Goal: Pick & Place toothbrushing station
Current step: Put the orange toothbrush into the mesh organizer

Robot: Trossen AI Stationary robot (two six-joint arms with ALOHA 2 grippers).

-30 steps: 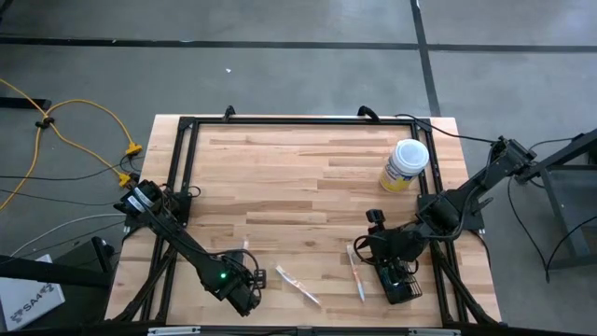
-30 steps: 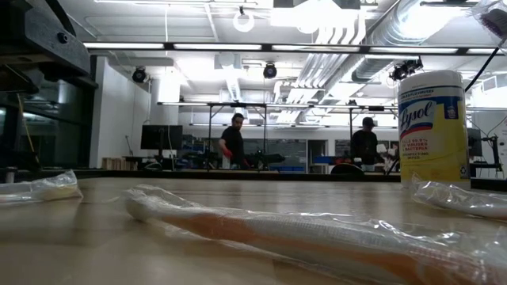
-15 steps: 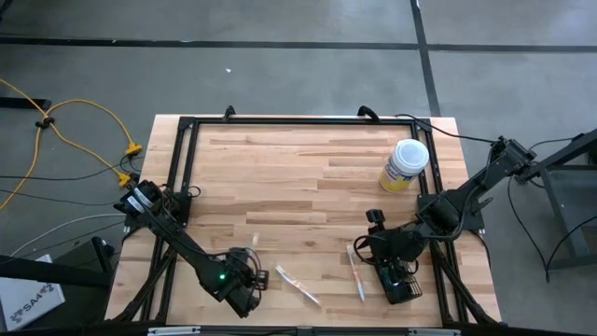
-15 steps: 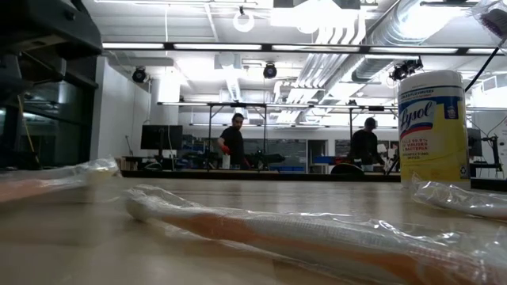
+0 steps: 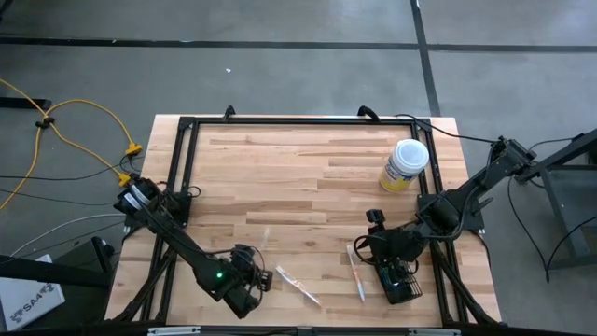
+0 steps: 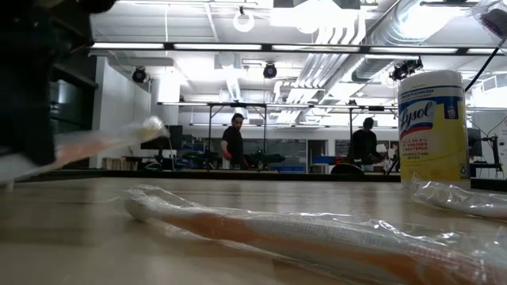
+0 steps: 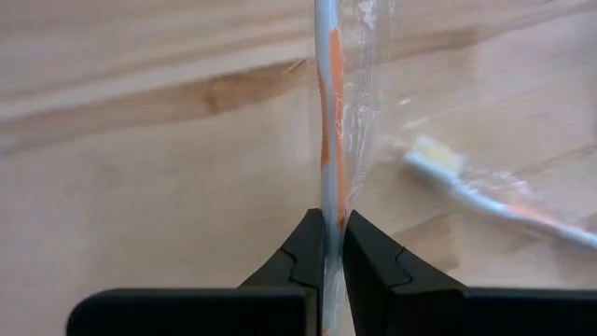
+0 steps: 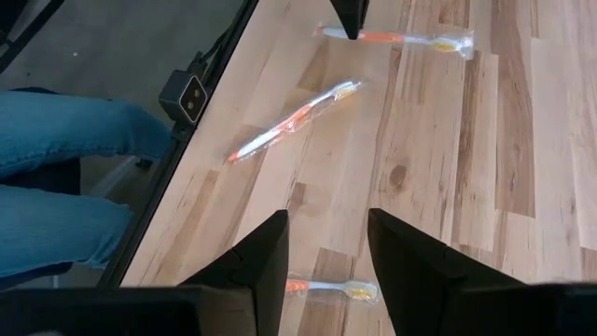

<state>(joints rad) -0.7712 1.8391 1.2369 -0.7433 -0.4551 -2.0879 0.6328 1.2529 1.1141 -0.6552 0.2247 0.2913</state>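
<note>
My left gripper [image 5: 256,268] is at the table's near left, shut on a wrapped orange-and-white toothbrush [image 7: 328,112], which also shows in the low view [image 6: 95,142]. Two more wrapped toothbrushes lie flat on the wood, one [image 5: 298,285] beside the left gripper, the other [image 5: 355,271] farther right. The toothbrushing station, a black wire-mesh basket [image 5: 399,283], stands on the table at the near right. My right gripper [image 8: 326,247] hovers open above the table next to the basket, nothing between its fingers. My left gripper pinches the wrapped toothbrush's handle [image 7: 331,219] between its two fingers, wrapper and all. The toothbrush runs straight on past the fingertips, along the fingers. Its yellow head end [image 8: 452,42] is the free end, raised off the wood and slanting upward [image 6: 146,127].
A yellow wipes canister with a white lid [image 5: 404,165] stands upright at the far right. A black frame [image 5: 187,126] runs round the tabletop. A person's legs in jeans [image 8: 65,177] are beside the table's edge. Bare wood lies across the middle [image 5: 298,177].
My left gripper has rolled and tipped its wrist while staying shut on the toothbrush. The toothbrush, low over the table before, now has its free end swung upward and toward the right, slanting above the wood.
</note>
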